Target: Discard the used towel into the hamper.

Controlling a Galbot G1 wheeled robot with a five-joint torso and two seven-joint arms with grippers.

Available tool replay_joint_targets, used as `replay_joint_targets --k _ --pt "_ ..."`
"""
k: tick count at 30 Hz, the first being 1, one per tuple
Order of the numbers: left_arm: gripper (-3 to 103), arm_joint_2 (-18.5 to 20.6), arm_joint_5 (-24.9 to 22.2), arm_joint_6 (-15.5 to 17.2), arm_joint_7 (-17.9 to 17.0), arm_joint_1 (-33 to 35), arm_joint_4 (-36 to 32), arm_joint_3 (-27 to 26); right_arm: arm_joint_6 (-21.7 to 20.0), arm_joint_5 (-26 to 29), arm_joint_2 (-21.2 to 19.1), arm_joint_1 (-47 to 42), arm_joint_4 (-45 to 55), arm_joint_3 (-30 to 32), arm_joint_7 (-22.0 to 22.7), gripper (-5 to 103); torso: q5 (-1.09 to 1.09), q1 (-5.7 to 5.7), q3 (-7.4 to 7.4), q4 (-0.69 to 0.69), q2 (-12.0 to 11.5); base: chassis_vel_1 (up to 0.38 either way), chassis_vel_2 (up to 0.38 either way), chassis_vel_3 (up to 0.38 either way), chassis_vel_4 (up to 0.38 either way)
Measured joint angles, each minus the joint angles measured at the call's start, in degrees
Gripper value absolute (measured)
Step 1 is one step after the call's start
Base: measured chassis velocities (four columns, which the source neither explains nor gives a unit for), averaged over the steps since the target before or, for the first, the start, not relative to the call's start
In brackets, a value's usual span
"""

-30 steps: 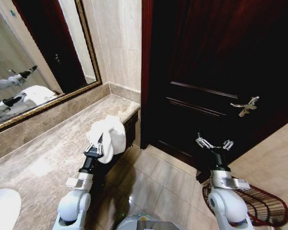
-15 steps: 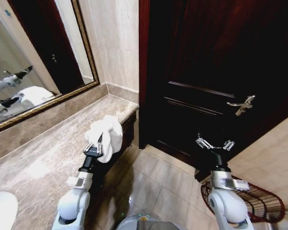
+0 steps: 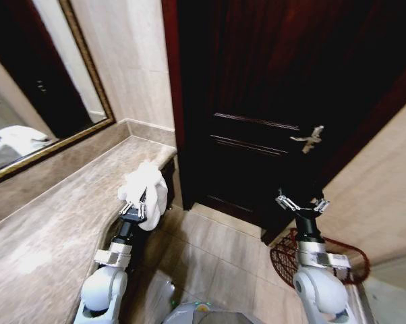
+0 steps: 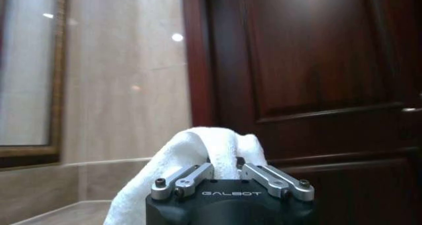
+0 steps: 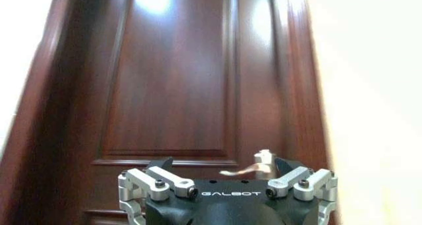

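Note:
My left gripper is shut on the white towel, holding it up beside the end of the marble counter. In the left wrist view the towel drapes over the closed fingers. The hamper, a low dark reddish-brown open-weave basket, stands on the floor at the lower right, partly hidden behind my right arm. My right gripper hangs open and empty in front of the dark door, above the hamper's near rim. In the right wrist view the open fingers face the door.
A dark wooden door with a metal lever handle stands ahead. A framed mirror hangs over the counter on the left. Beige tiled floor lies between the counter and the hamper. A pale wall rises on the right.
The whole picture has shifted left, so the camera has turned right; the hamper now sits nearer the middle. Both grippers hold the same pose, the towel still gripped.

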Motion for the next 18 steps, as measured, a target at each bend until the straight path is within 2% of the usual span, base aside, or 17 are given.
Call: replay_joint_targets --k 18 --pt "6 0.1 -0.1 -0.1 0.6 -0.1 0.1 0.1 0.6 0.1 0.3 -0.2 -0.2 -0.3 -0.1 100 0.00 0.00 0.00 0.02 0.0 -0.116 -0.127 -0.124 -0.121"
